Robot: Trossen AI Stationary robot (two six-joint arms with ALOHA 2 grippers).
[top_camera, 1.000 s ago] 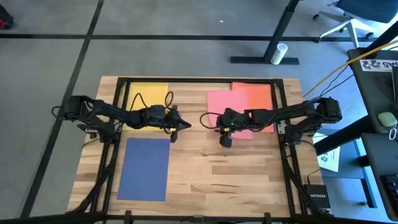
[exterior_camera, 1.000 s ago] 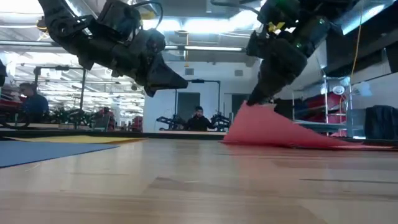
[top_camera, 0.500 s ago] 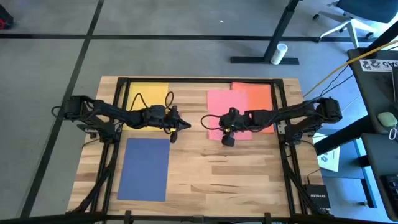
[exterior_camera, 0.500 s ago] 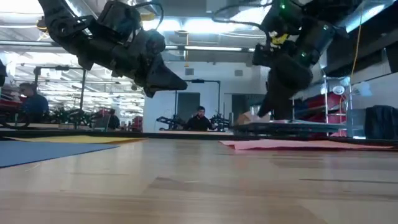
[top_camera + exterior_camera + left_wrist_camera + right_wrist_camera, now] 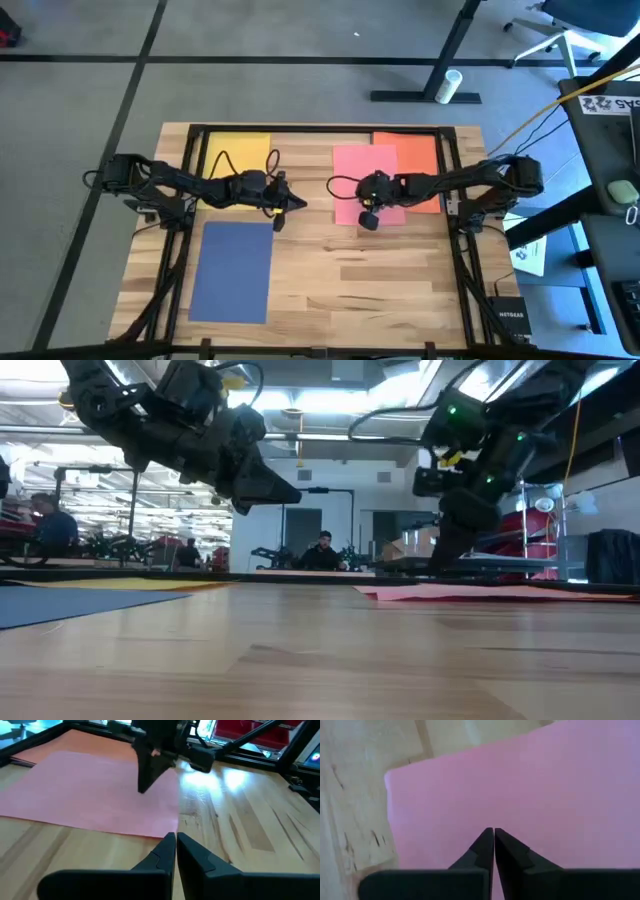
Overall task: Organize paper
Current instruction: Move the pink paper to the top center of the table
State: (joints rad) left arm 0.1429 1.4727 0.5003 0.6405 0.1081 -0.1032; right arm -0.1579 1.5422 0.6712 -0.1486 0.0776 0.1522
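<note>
Four coloured sheets lie flat on your wooden table [image 5: 380, 280], seen from overhead. Nearest you, on the left side, sits the navy blue sheet [image 5: 233, 271], well apart from the others and touched by neither arm.

Mid-table, your left gripper [image 5: 297, 203] hangs in the air between the yellow and pink sheets, its fingers [image 5: 165, 851] pressed together with nothing between them; in the low view it hovers clear of the wood. Across the gap, your right gripper [image 5: 367, 221] points down over the near left corner of the pink sheet [image 5: 368, 178]. Its own wrist camera shows the two fingers [image 5: 485, 845] closed tip to tip above the pink paper, gripping nothing. The low view shows the pink sheet lying flat on the table; whether the fingertips touch it, you cannot tell.

Farther back, the yellow sheet [image 5: 236, 160] lies at the far left, partly under your left arm. At the far right, the orange sheet [image 5: 415, 160] sits partly tucked under the pink one, their edges overlapping. Beyond the table, in the low view, a person [image 5: 320, 550] is seated in the room behind.
</note>
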